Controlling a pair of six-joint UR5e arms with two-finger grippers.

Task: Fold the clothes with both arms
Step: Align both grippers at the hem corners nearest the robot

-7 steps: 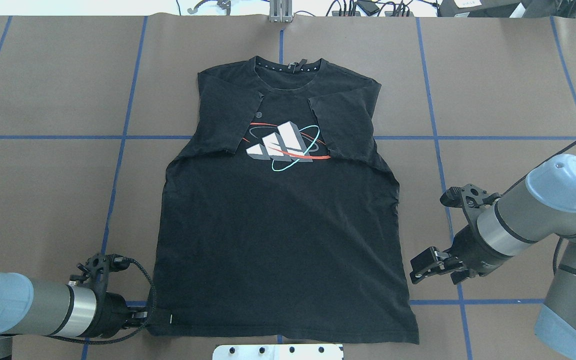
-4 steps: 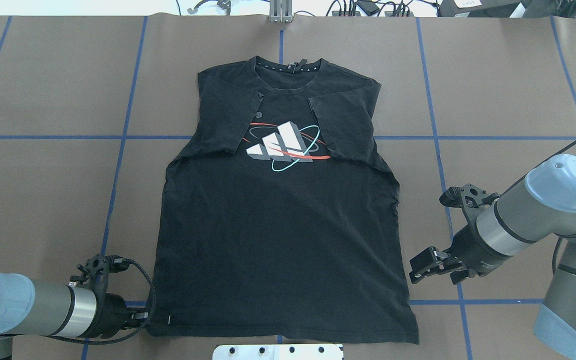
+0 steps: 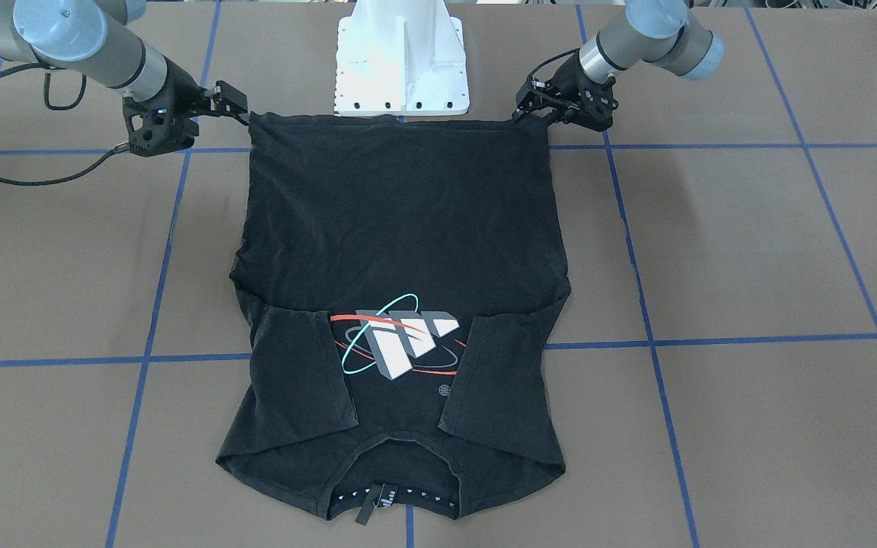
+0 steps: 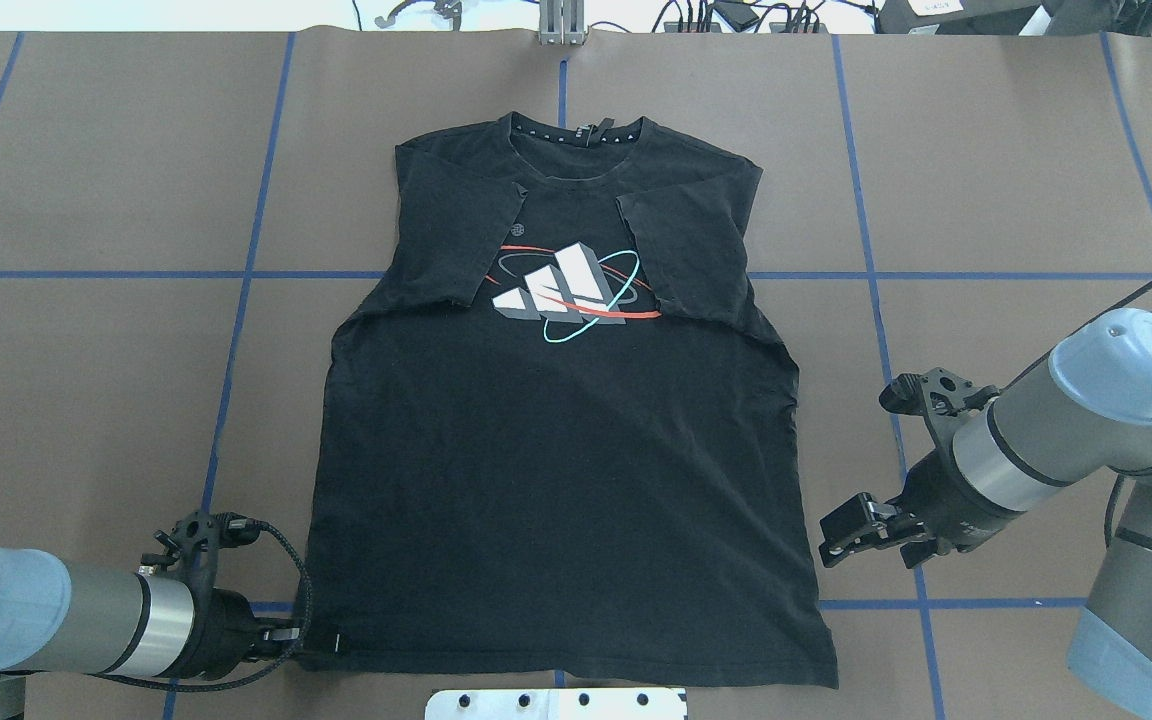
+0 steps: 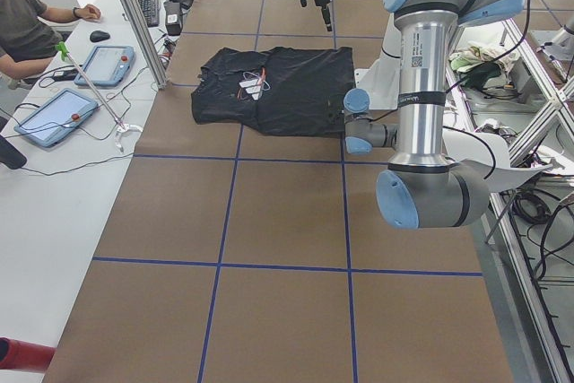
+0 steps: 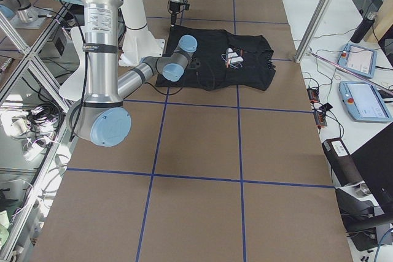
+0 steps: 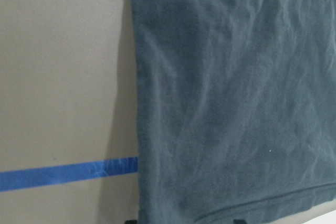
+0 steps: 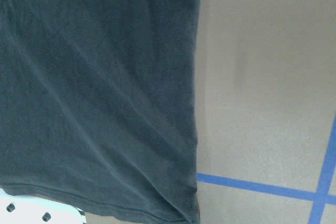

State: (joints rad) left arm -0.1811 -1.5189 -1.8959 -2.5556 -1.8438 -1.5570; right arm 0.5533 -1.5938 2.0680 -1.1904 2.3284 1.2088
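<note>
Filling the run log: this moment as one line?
T-shirt flat, graphic up, sleeves folded in | left gripper at hem corner, grip unclear | right gripper beside opposite edge, state unclear

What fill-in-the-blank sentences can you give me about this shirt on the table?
The shirt lies with its graphic facing ___.
Both ___ are folded inward.
Its collar points ___ from the base.
The table has ___ grid lines.
Missing: up, sleeves, away, blue.

Bright even light, soft shadows, washed-out wrist views.
</note>
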